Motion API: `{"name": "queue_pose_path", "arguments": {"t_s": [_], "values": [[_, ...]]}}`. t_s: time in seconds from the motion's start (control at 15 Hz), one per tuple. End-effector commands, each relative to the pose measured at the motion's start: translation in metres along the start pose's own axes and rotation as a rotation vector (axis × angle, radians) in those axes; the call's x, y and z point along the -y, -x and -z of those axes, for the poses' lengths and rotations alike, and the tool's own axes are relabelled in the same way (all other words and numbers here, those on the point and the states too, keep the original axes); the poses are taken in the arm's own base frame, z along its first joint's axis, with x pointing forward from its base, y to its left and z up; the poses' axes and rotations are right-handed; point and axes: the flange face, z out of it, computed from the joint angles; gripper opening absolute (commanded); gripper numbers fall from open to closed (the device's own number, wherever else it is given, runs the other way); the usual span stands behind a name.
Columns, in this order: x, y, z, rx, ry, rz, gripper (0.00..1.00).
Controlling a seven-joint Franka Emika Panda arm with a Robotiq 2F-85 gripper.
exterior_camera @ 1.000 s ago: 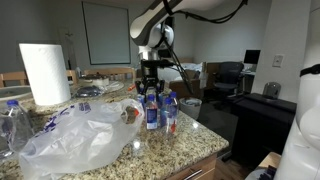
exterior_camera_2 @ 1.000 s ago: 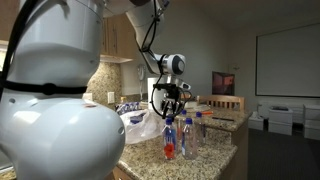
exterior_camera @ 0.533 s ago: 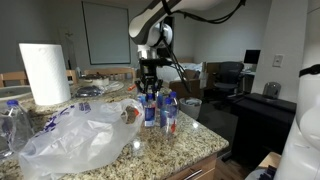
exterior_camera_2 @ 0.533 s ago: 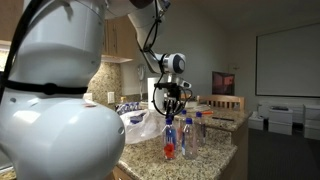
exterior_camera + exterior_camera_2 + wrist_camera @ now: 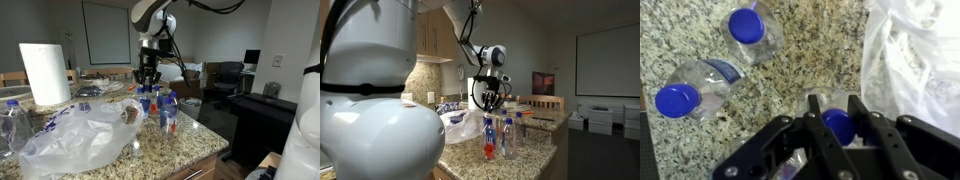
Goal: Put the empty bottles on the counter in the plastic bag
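speckled counter [image 5: 815, 55] carries four free bottles [image 5: 748, 28] beside the plastic bag [image 5: 915, 70]. the gripper [image 5: 837, 118] is clamped on a fifth bottle's cap [image 5: 839, 128]; that narrow hold may slip mid-carry

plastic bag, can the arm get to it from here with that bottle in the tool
Probably yes: the bag lies right beside the tool, shut on a bottle, with nothing between them; two of the other bottles stand away from it.
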Motion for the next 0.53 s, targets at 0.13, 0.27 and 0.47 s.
{"name": "queue_pose_path", "arguments": {"t_s": [0.13,0.27,0.47], "values": [[0.001,0.000,0.003,-0.039,-0.252,0.160,0.13],[0.012,-0.014,-0.024,-0.030,-0.350,0.208,0.13],[0.033,-0.032,-0.072,0.006,-0.496,0.287,0.13]]}}
